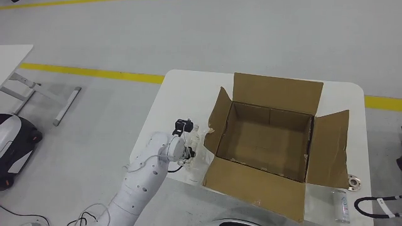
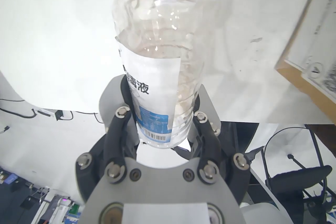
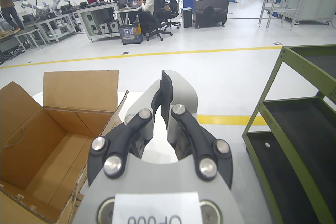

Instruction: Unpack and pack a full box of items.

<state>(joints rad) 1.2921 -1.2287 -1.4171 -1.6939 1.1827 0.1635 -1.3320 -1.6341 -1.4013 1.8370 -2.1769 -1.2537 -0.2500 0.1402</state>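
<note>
An open cardboard box (image 1: 276,91) stands on the white table (image 1: 182,85), flaps spread and bare cardboard showing inside. Just left of the box, my left gripper (image 1: 187,139) is shut on a clear water bottle (image 2: 160,38) with a white and blue label. It holds the bottle by its lower body, over the table's left side, with a box corner (image 2: 312,70) close by. My right gripper (image 3: 164,93) is shut with nothing in it, right of the box (image 3: 65,93), and its black ribbed pads (image 3: 166,101) are pressed together.
A second clear bottle (image 1: 341,204) lies near the table's front right corner, beside a small ring-shaped roll (image 1: 355,182) and a black cable (image 1: 377,206). A green shelved cart (image 3: 296,114) stands close on the right. Yellow floor lines (image 1: 94,72) run beyond the table.
</note>
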